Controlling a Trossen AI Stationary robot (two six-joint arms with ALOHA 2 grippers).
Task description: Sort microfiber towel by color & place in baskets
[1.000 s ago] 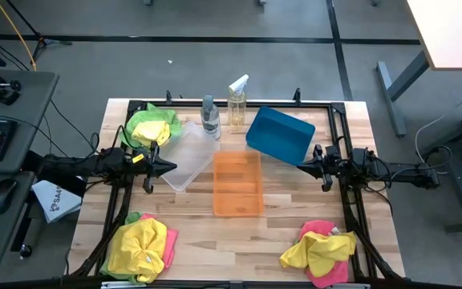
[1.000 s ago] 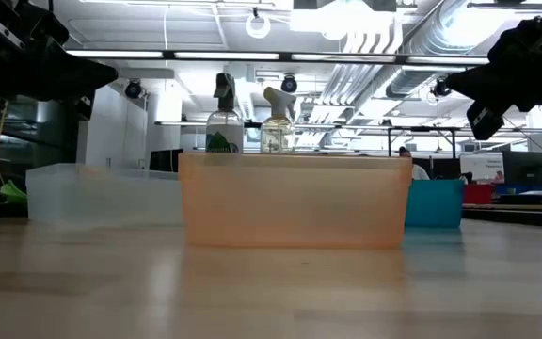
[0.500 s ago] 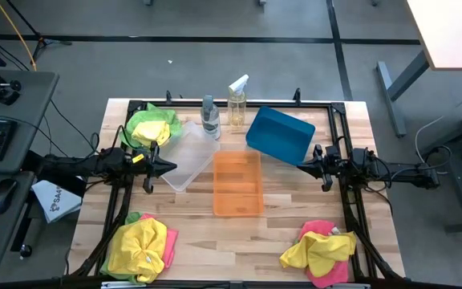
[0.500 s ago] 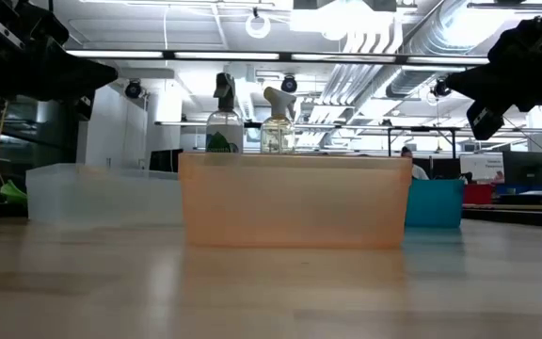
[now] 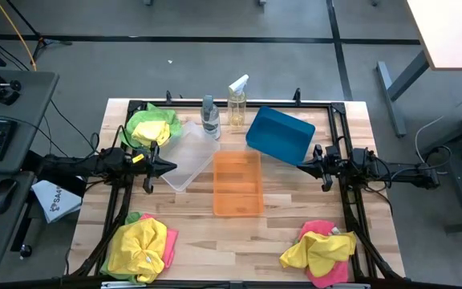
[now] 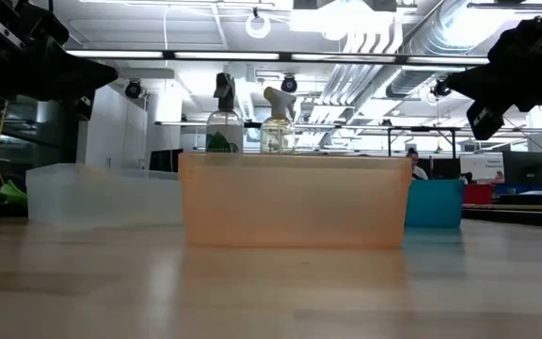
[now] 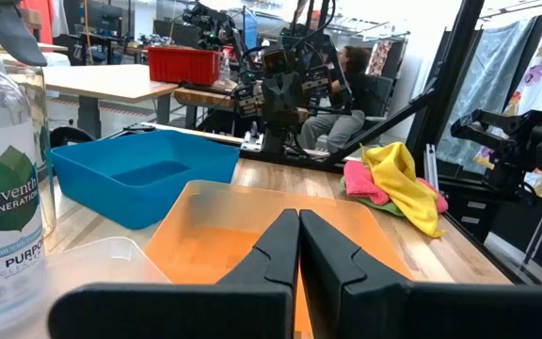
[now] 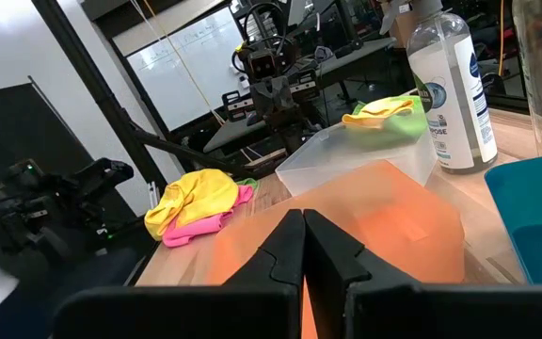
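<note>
Three piles of towels lie on the table: lime green with yellow (image 5: 152, 127) at the far left corner, yellow over pink (image 5: 139, 246) at the near left, yellow over pink (image 5: 319, 250) at the near right. The clear bin (image 5: 184, 155), orange bin (image 5: 237, 183) and teal bin (image 5: 280, 134) stand mid-table. My left gripper (image 5: 172, 167) hovers shut above the clear bin's left edge. My right gripper (image 5: 301, 165) hovers shut by the teal bin's near right corner. Both touch nothing.
Two spray bottles (image 5: 210, 117) (image 5: 237, 104) stand at the far edge behind the bins. A black frame runs along the table's sides. Bare wood lies in front of the orange bin between the two near piles. A person sits beyond the table (image 7: 346, 71).
</note>
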